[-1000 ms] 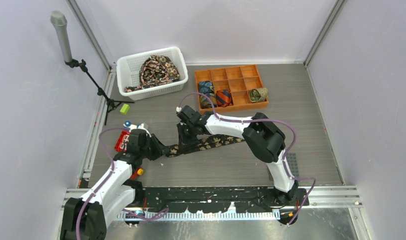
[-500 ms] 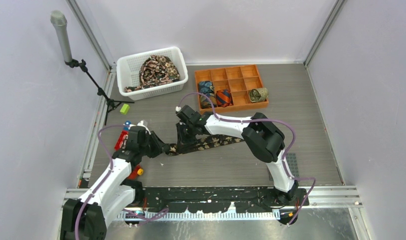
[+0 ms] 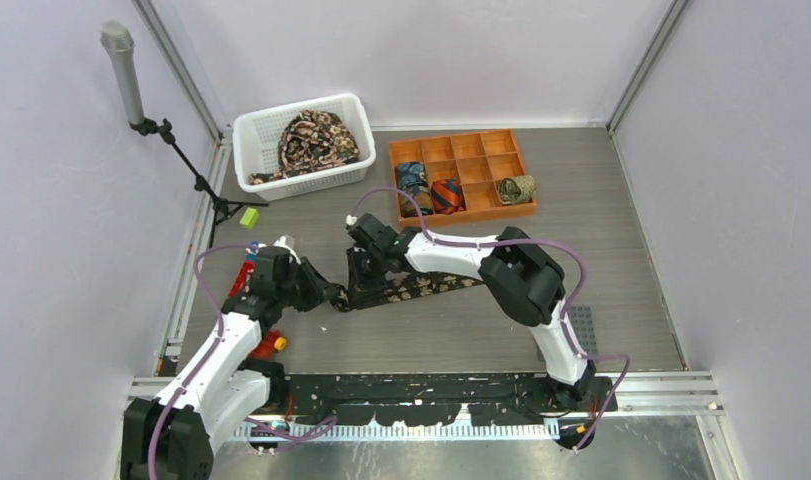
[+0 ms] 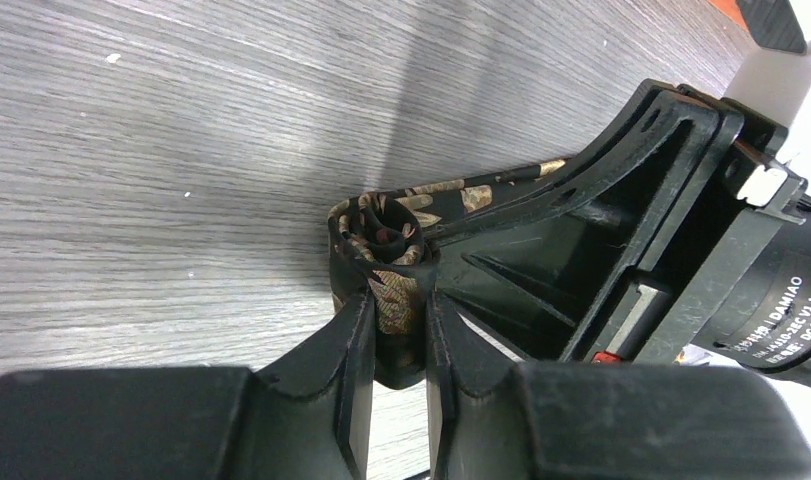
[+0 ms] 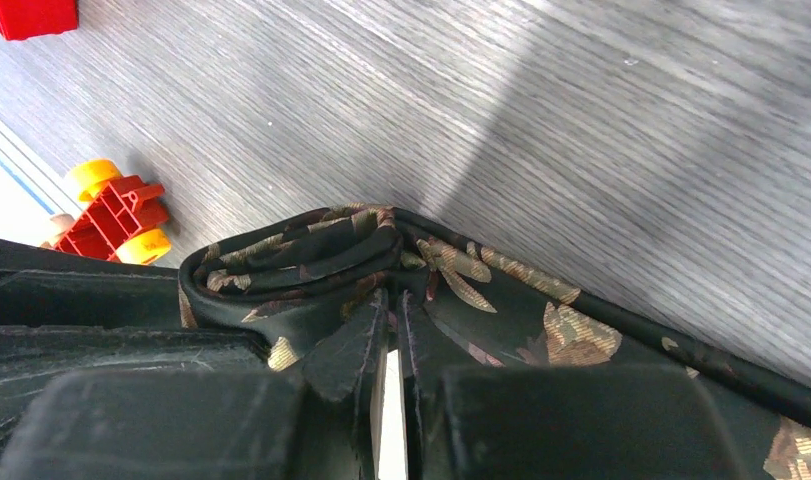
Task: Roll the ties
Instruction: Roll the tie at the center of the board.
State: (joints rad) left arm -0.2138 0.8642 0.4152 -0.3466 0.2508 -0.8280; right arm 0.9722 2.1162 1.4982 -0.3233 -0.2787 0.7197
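Observation:
A black tie [image 3: 426, 284] with a tan floral print lies across the table, its left end wound into a small roll [image 3: 342, 297]. My left gripper [image 3: 331, 296] is shut on that roll; in the left wrist view the roll [image 4: 383, 232] stands pinched between the two fingers of my left gripper [image 4: 396, 305]. Just right of the roll, my right gripper [image 3: 359, 284] comes down on the tie. In the right wrist view my right gripper [image 5: 393, 305] is shut on a fold of the tie [image 5: 511, 310] beside the roll [image 5: 281, 262].
A white basket [image 3: 249, 130] with a heap of ties stands at the back left. An orange divided tray [image 3: 451, 138] at the back holds rolled ties. A green block [image 3: 248, 217], a red toy [image 3: 243, 280] and a microphone stand [image 3: 131, 90] are on the left.
The right gripper has shifted slightly left, and the left has risen a little with the tie's rolled end. The right jaws have stayed shut.

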